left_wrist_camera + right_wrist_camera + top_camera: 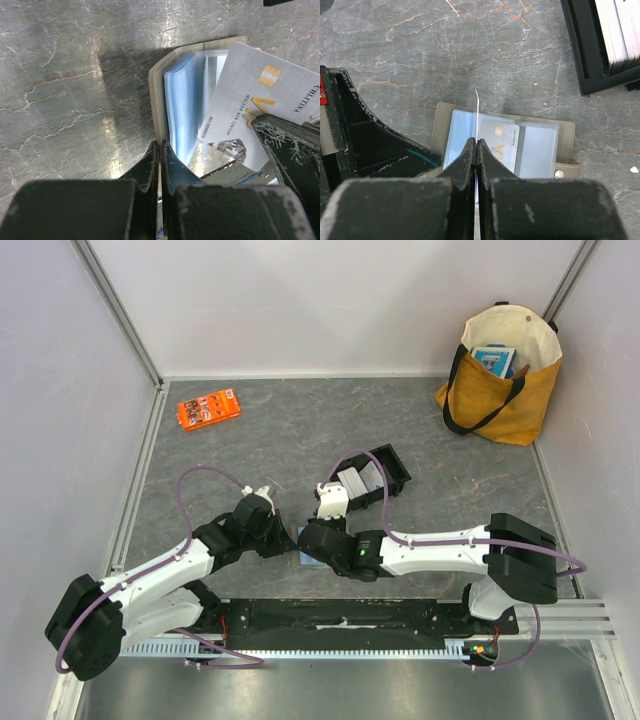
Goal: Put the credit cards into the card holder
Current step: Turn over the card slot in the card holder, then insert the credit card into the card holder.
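Observation:
The card holder [438,126] lies open on the table, taupe outside with pale blue sleeves [181,107]. My left gripper [160,146] is shut on the holder's taupe cover edge [158,102]. My right gripper [476,142] is shut on a whitish credit card [477,111], seen edge-on and standing upright over the sleeves. From the left wrist that card's face [250,100] shows a gold chip. Another credit card [504,142] with a gold chip lies flat on the sleeves. In the top view both grippers, left [287,543] and right [306,548], meet over the holder [310,562].
A black open tray [392,462] with more pale cards [352,480] stands just behind the grippers; its corner [600,80] shows at the right wrist's upper right. An orange packet [208,408] lies at the back left. A yellow tote bag [500,390] stands at the back right.

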`<state>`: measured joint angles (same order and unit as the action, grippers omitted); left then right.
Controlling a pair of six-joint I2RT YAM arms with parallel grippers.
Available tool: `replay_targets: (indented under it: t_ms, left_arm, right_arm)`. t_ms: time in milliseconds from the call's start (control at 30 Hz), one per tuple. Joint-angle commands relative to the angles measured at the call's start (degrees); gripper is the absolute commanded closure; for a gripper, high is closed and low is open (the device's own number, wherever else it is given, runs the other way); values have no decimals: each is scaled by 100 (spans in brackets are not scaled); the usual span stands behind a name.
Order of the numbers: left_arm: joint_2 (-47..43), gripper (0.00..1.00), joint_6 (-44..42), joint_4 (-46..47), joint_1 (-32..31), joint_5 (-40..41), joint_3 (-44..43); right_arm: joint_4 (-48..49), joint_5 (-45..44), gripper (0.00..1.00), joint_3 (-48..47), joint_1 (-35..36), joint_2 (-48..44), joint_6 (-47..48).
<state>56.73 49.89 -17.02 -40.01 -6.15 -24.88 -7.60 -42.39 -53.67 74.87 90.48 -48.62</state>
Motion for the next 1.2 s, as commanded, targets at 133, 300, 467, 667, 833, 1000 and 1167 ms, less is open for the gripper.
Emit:
replay_targets:
  t_ms: [133, 300, 467, 667, 833, 1000, 1167]
  left_arm:
    - [-74, 98, -5, 128, -16, 18, 10]
    - [5, 98, -23, 163, -16, 9, 19]
    - [163, 98, -67, 234, -16, 61, 106]
    - [417, 98, -128, 365, -16, 149, 221]
    - [611, 98, -102, 480, -16, 176, 300]
    - [690, 98, -102, 497, -16, 185, 318]
    - [708, 98, -76, 480, -16, 193, 318]
  right_arm:
    - [-760, -559, 100, -469, 19, -100, 265]
    - [-857, -647, 100, -329, 19, -232, 204]
    - [-35, 615, 100, 224, -306, -574, 265]
    - [1548, 2295, 100, 1445, -991, -962, -305]
    - [2516, 3069, 100, 2088, -1317, -997, -683]
    - [3061, 3325, 100, 2431, -1370, -892, -1008]
    - [3221, 3361, 100, 2625, -1370, -847, -1211]
